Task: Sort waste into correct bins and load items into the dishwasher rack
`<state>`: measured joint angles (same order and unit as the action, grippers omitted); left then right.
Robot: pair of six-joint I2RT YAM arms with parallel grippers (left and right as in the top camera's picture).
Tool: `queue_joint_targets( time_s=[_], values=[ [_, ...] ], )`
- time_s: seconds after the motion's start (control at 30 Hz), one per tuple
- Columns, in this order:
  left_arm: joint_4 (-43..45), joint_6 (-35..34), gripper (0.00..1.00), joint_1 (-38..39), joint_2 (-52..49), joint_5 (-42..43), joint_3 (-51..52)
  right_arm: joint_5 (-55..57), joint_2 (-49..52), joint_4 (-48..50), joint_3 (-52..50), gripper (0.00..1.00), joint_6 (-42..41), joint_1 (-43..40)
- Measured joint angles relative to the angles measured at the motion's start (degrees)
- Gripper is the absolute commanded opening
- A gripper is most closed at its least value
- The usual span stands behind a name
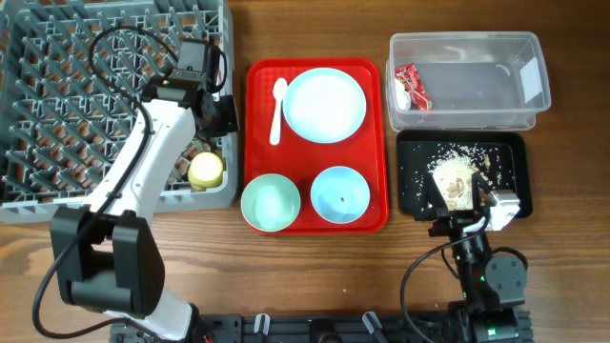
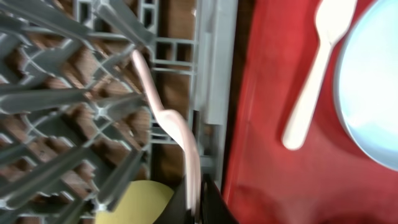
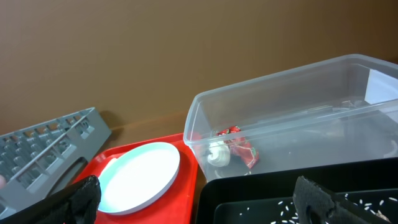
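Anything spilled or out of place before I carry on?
Nothing is spilled: the food scraps lie scattered but inside the black tray, and the wrapper is in the clear tub. The left gripper holds the fork slanted across the rack pegs.

A flat red tray (image 1: pixel 307 157) is lying near the middle of a brown wooden table (image 1: pixel 286 281). The tray (image 2: pixel 261 124) is being shown close up in the left wrist view, and partly in the right wrist view (image 3: pixel 188 193).
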<state>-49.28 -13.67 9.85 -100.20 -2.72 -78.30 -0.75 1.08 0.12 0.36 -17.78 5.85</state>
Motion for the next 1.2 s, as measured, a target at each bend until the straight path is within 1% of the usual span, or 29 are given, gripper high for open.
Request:
queue_joint_targets(
  time_s=[0.03, 0.13, 0.2, 0.23, 0.3, 0.37, 0.5, 0.57, 0.7, 0.73, 0.83, 0.9, 0.93, 0.97, 1.0, 1.03, 1.1, 1.13, 1.2],
  values=[
    [0.2, 0.0, 0.25, -0.1, 0.0, -0.5, 0.0, 0.0, 0.0, 0.0, 0.0, 1.00, 0.0, 0.0],
    [0.5, -0.2, 0.25, -0.1, 0.0, -1.7, 0.0, 0.0, 0.0, 0.0, 0.0, 1.00, 0.0, 0.0],
    [-0.1, -0.3, 0.22, -0.1, 0.0, -2.1, 0.0, 0.0, 0.0, 0.0, 0.0, 1.00, 0.0, 0.0],
    [-0.6, -0.3, 0.22, -0.1, 0.0, -2.2, 0.0, 0.0, 0.0, 0.0, 0.0, 1.00, 0.0, 0.0],
    [-0.9, -0.2, 0.27, -0.1, 0.0, -2.3, 0.0, 0.0, 0.0, 0.0, 0.0, 1.00, 0.0, 0.0],
    [-0.3, -0.2, 0.28, -0.1, 0.0, -2.4, 0.0, 0.0, 0.0, 0.0, 0.0, 1.00, 0.0, 0.0],
    [2.5, -0.4, 0.10, -0.1, 0.0, -3.0, 0.0, 0.0, 0.0, 0.0, 0.0, 1.00, 0.0, 0.0],
    [4.7, -0.2, 0.04, -0.1, 0.0, -4.0, 0.0, 0.0, 0.0, 0.0, 0.0, 1.00, 0.0, 0.0],
    [9.1, -0.4, 0.04, -0.1, 0.0, -6.5, 0.0, 0.0, 0.0, 0.0, 0.0, 1.00, 0.0, 0.0],
    [10.1, -0.4, 0.06, -0.1, 0.0, -6.9, 0.0, 0.0, 0.0, 0.0, 0.0, 1.00, 0.0, 0.0],
    [14.4, -0.3, 0.16, -0.1, 0.0, -8.7, 0.0, 0.0, 0.0, 0.0, 0.0, 1.00, 0.0, 0.0],
    [17.8, -0.3, 0.36, -0.1, 0.0, -9.9, 0.1, 0.0, 0.0, 0.0, 0.0, 1.00, 0.0, 0.0],
    [20.1, -0.2, 0.50, -0.1, 0.0, -10.6, 0.1, 0.0, 0.0, 0.0, 0.0, 1.00, 0.0, 0.0],
    [22.1, 0.0, 0.57, -0.1, 0.0, -11.0, 0.1, 0.0, 0.0, 0.0, 0.0, 1.00, 0.0, 0.0],
    [24.9, -0.2, 0.83, -0.2, 0.0, -11.2, 0.2, 0.0, 0.0, 0.0, 0.0, 1.00, 0.0, 0.0],
    [28.0, -0.2, 0.85, -0.4, 0.0, -11.7, 0.1, 0.0, 0.0, 0.0, 0.0, 1.00, 0.0, 0.0],
    [31.5, -0.3, 0.92, -0.6, 0.0, -12.0, 0.2, 0.0, 0.0, 0.0, 0.0, 1.00, 0.0, 0.0],
    [32.2, -0.3, 0.93, -0.8, 0.0, -12.1, 0.1, 0.0, 0.0, 0.0, 0.0, 1.00, 0.0, 0.0],
    [30.8, -0.5, 0.93, -1.0, 0.3, -11.5, -0.4, 0.0, 0.0, 0.0, 0.0, 1.00, 0.0, 0.0]
  ],
)
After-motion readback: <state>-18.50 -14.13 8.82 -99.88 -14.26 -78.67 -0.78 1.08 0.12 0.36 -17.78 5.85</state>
